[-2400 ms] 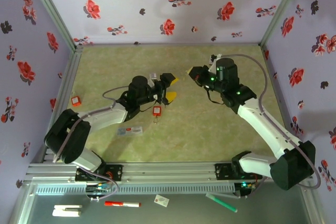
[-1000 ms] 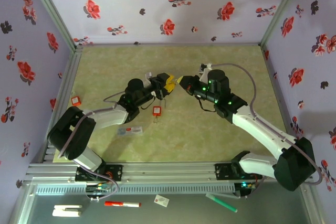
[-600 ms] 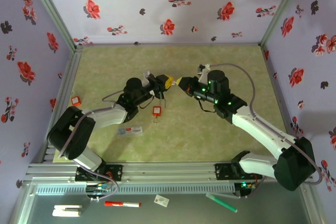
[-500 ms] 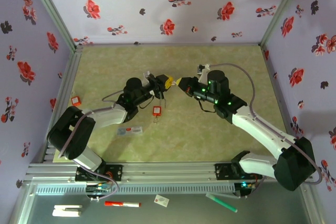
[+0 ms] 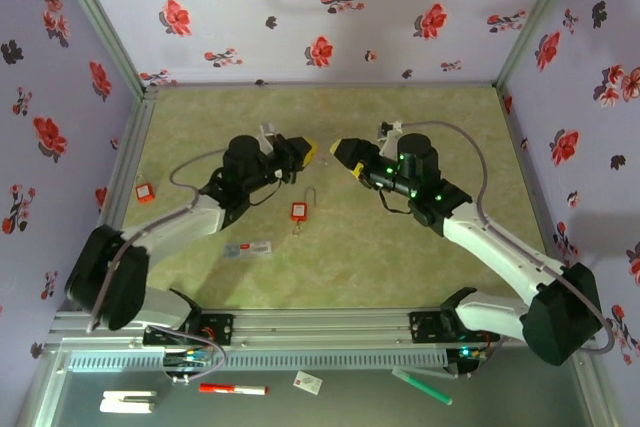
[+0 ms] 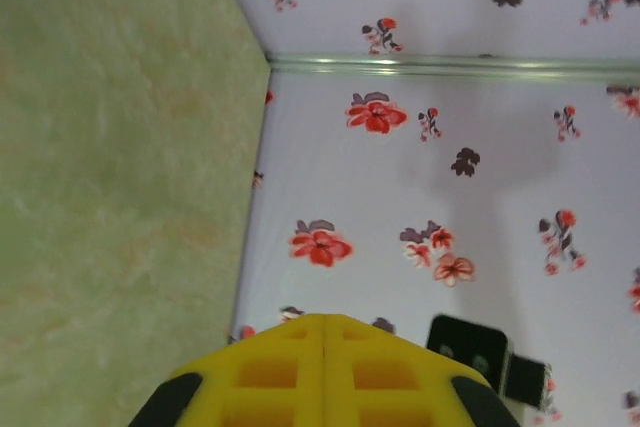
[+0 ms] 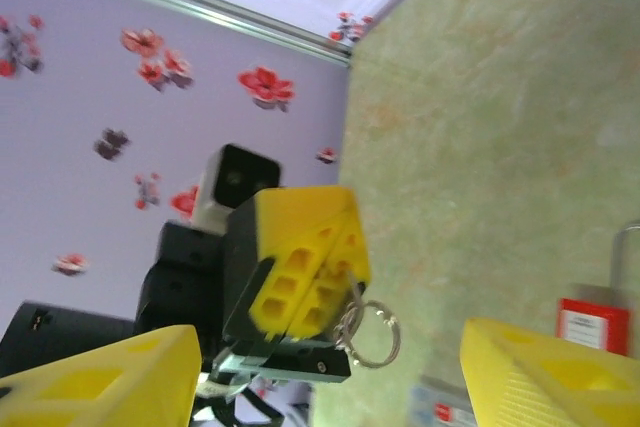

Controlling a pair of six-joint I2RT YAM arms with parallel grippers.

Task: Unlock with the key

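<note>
The left end effector [image 6: 322,352] is clenched, its two yellow fingers [image 7: 305,267] pressed flat against each other along one seam. In the right wrist view a small metal key ring [image 7: 376,335] hangs from those closed tips, and a thin dark sliver at the pinch looks like the key [image 7: 349,299], though most of it is hidden between the pads. The end effector is held above the green bench [image 5: 400,247], pointing toward the right arm.

The right end effector [image 5: 336,152] is released. Its yellow fingers [image 7: 110,377] stand wide apart at the two lower corners of its own camera view, with the left end effector framed between them. In the overhead view the two end effectors face each other tip to tip, close but with a gap between them, over the middle of the bench.

A red padlock [image 5: 298,211] lies flat on the bench just below and in front of the two end effectors, its wire shackle [image 5: 306,193] pointing toward the back wall. A second red padlock [image 5: 146,192] lies well apart near the left rail. A small printed card [image 5: 248,246] lies near the left forearm.
</note>
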